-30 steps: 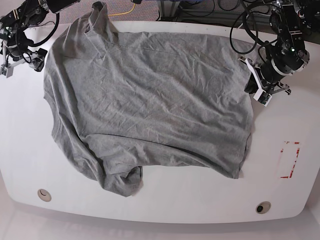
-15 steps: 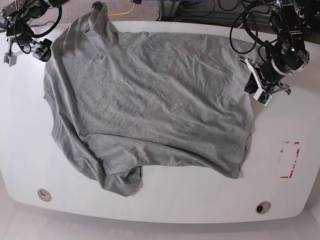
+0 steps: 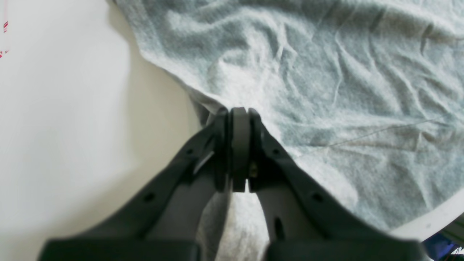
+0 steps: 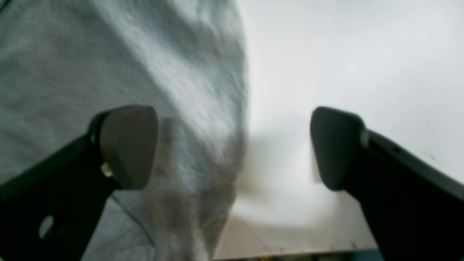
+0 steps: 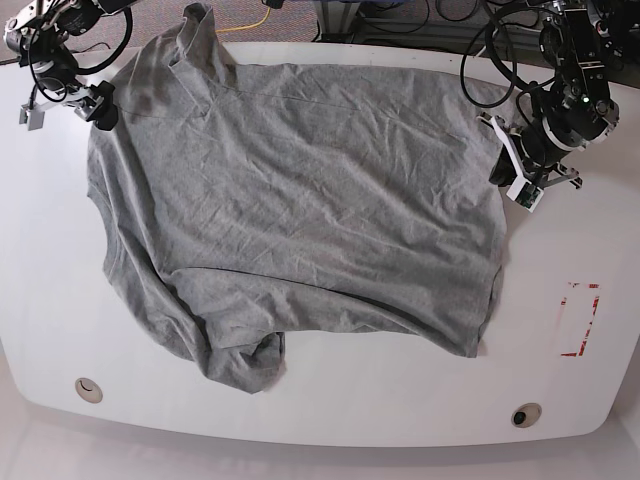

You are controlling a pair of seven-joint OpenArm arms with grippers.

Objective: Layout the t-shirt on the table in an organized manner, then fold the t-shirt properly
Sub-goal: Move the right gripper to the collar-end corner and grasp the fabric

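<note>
The grey t-shirt (image 5: 300,200) lies spread and wrinkled over the white table (image 5: 400,400), plain side up, with one corner bunched at the front left (image 5: 245,365). My left gripper (image 5: 503,168) is at the shirt's right edge. In the left wrist view, that left gripper (image 3: 239,116) is shut on the t-shirt (image 3: 344,90) at its edge. My right gripper (image 5: 65,108) hovers at the shirt's far-left edge. In the blurred right wrist view, the right gripper (image 4: 232,148) is open, astride the t-shirt (image 4: 108,54) edge and the bare table (image 4: 344,54).
A red rectangular outline (image 5: 580,320) marks the table at the right. Two round holes (image 5: 88,389) (image 5: 526,414) sit near the front edge. Cables, one of them yellow (image 5: 252,20), lie beyond the far edge. The shirt's top corner hangs over that edge.
My right arm has moved away from the table's left rim, over to the shirt's far-left edge, with its jaws still wide open. The left arm and the shirt have stayed put.
</note>
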